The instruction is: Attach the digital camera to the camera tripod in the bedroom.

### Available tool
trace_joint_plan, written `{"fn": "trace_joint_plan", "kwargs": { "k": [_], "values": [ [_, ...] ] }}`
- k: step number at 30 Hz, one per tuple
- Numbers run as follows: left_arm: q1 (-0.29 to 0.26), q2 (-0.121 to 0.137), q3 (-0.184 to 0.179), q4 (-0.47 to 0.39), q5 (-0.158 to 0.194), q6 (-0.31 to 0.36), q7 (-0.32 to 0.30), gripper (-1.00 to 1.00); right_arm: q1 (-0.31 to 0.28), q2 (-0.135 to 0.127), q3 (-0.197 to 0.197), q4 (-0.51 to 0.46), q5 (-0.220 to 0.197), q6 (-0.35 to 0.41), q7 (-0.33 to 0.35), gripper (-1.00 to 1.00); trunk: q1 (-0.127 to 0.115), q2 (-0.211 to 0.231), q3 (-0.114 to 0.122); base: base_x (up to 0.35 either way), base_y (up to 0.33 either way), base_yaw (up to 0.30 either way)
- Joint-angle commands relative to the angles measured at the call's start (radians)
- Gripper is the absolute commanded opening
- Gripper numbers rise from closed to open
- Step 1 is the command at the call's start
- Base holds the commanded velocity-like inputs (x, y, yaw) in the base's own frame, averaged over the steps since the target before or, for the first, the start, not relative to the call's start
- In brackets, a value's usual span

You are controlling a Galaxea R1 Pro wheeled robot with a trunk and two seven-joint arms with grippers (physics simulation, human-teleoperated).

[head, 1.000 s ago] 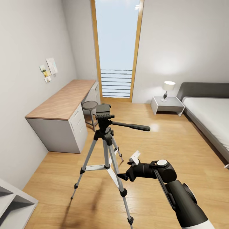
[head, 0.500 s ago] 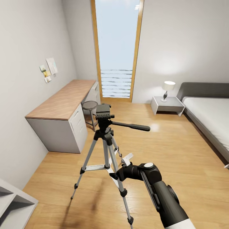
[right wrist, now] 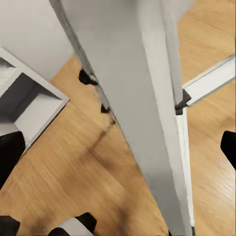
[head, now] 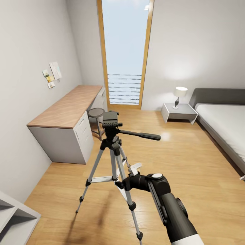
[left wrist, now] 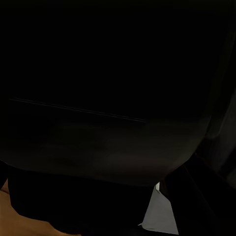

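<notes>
Pale grey walls and light wood floor framed the bedroom, where the tripod (head: 114,154) stood just right of the desk (head: 68,117). At its near leg (right wrist: 142,123) hovered the right gripper (head: 128,175), fingers apart. Whether the left gripper was parted could not be told. Probably light, stiff and easily tipped, the tripod looked best held high at its centre column.

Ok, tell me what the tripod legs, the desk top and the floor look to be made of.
Camera tripod legs: look like silver metal, smooth with a light sheen; joints and feet black, possibly plastic.
Desk top: warm brown wood look, matte, faint grain.
Floor : light wood planks, glossy, judging by the lamp's reflection.
</notes>
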Motion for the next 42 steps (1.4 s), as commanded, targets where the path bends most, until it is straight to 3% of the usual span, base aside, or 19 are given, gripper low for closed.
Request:
{"fn": "trace_joint_plan", "kwargs": {
  "k": [1,7,16,21,23,36,42],
  "values": [
    [-0.001,0.0,0.007,0.0,-0.012,-0.003,0.004,-1.0,0.0,0.002,0.0,0.0,0.018,0.001,-0.005,1.0,0.001,-0.002,-0.002,0.0,0.0,0.0],
    [-0.001,0.0,0.007,0.0,-0.011,-0.003,0.004,-1.0,-0.005,0.002,0.003,0.008,0.014,0.004,-0.058,1.0,0.001,-0.002,-0.002,0.0,0.0,0.0],
    [-0.001,0.0,0.007,0.0,-0.012,-0.003,0.004,-1.0,-0.009,0.002,0.004,0.037,0.009,-0.008,-0.072,1.0,0.001,-0.002,-0.002,0.0,0.0,0.0],
    [-0.001,0.0,0.007,0.0,-0.011,-0.003,0.004,-1.0,-0.009,0.002,0.004,0.066,0.013,-0.077,-0.073,1.0,0.001,-0.002,-0.002,0.0,0.0,0.0],
    [-0.001,0.0,0.007,0.0,-0.011,-0.003,0.004,-1.0,-0.009,0.002,0.004,0.093,0.014,-0.148,-0.074,1.0,0.001,-0.002,-0.002,0.0,0.0,0.0],
    [-0.001,0.0,0.007,0.0,-0.01,-0.003,0.004,-1.0,-0.009,0.002,0.0,0.2,0.011,-0.284,-0.075,1.0,0.001,-0.002,-0.002,0.0,0.0,0.0],
    [-0.001,0.0,0.007,0.0,-0.011,-0.003,0.004,-1.0,-0.009,0.002,0.0,0.197,0.014,-0.313,-0.092,1.0,0.001,-0.002,-0.002,0.0,0.0,0.0]
  ]
}}
